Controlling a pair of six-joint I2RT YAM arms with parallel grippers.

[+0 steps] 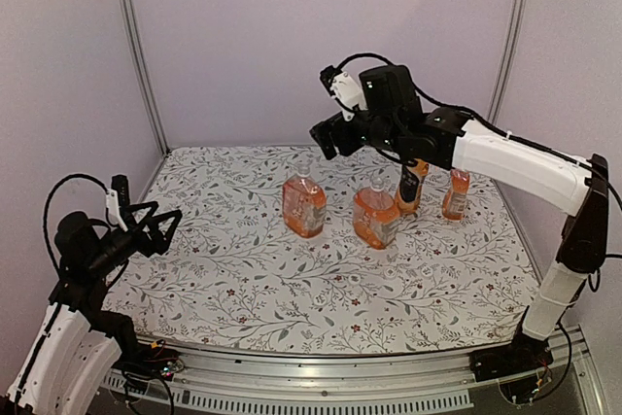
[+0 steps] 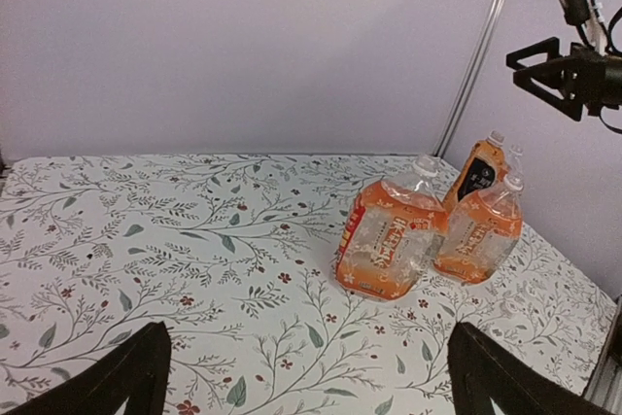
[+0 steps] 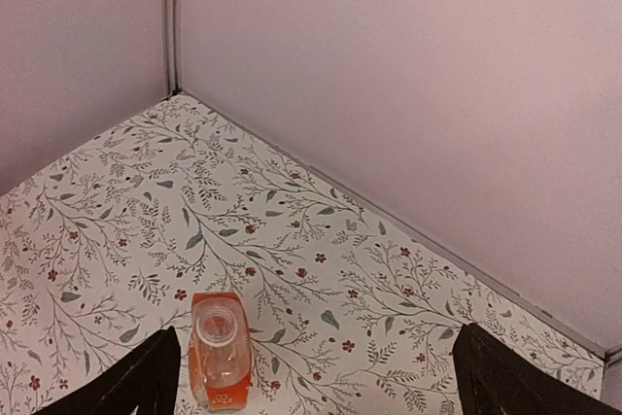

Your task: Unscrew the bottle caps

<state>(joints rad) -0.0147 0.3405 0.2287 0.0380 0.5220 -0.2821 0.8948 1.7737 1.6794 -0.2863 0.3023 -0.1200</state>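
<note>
Four clear bottles of orange drink stand mid-table: a large one (image 1: 304,205), a second large one (image 1: 376,219), a slim dark-labelled one (image 1: 411,188) and a small one (image 1: 456,193). White bottle caps (image 2: 512,182) show on their necks in the left wrist view. From above, the left large bottle (image 3: 220,352) shows a pale clear ring at its top; I cannot tell whether a cap sits there. My right gripper (image 1: 327,141) hangs open, high above and to the right of that bottle, with nothing between its fingers (image 3: 146,381). My left gripper (image 1: 160,225) is open at the table's left edge, far from the bottles.
A floral-patterned cloth (image 1: 243,279) covers the table. Pale walls and metal corner posts (image 1: 136,46) enclose the back and sides. The right arm (image 1: 525,167) stretches over the right-hand bottles.
</note>
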